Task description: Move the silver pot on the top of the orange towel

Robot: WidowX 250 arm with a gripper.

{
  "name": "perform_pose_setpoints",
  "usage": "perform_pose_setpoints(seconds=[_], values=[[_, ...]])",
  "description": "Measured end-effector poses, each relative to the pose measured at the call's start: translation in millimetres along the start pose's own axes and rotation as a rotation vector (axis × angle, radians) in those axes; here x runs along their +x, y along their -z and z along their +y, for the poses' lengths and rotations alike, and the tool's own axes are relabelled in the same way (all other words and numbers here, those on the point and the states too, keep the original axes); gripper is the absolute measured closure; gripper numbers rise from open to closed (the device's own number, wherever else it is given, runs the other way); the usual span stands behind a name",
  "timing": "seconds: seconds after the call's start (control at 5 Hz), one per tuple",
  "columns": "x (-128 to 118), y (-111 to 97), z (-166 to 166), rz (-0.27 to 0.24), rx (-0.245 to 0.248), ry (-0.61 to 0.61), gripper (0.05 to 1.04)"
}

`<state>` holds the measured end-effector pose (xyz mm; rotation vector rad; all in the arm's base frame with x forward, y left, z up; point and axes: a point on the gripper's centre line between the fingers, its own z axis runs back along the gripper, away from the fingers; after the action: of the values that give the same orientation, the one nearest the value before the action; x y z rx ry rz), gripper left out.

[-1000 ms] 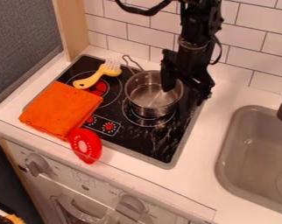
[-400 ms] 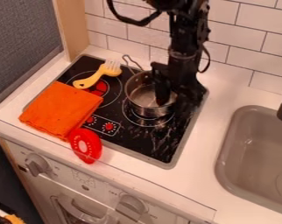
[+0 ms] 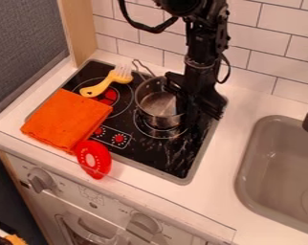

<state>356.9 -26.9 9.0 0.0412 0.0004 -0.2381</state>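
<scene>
Where the silver metal pot (image 3: 155,104) sits: near black stovetop's (image 3: 158,155) back edge.
Black gripper (image 3: 196,113): at rim, likely for lifting; cannot tell if closed.

Seen in the camera view, the shiny silver metal pot (image 3: 158,107) sits on the right part of the flat black glass stovetop (image 3: 163,160), with my black two-finger gripper (image 3: 193,111) at the pot's right side. Left of the pot, the folded orange cloth towel (image 3: 64,119) lies across the stovetop's left edge. The yellow-handled fork with pale tines (image 3: 107,83) lies on the stovetop behind the towel, left of the pot. Before the towel, by the stovetop's front edge, is the flat oval red object with a white centre (image 3: 93,159). Right of the stovetop, the rounded grey sink (image 3: 246,167) is set in the smooth white counter (image 3: 214,191); the white tiled wall (image 3: 271,52) stands behind.
</scene>
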Motion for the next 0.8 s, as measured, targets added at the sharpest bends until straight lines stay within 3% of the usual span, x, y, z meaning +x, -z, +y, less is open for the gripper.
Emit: perform_pose_setpoints(seconds=[0.2, 0.4, 0.6, 0.8], values=[[0.2, 0.0, -2.0, -0.001, -0.012, 0.000, 0.998], [3.8, -24.3, -6.1, -0.055, -0.047, 0.003, 0.999], [1.4, -76.2, 3.5, -0.176, -0.040, -0.055, 1.001], [-29.7, -95.7, 28.8, -0.184, 0.009, -0.153, 1.006]])
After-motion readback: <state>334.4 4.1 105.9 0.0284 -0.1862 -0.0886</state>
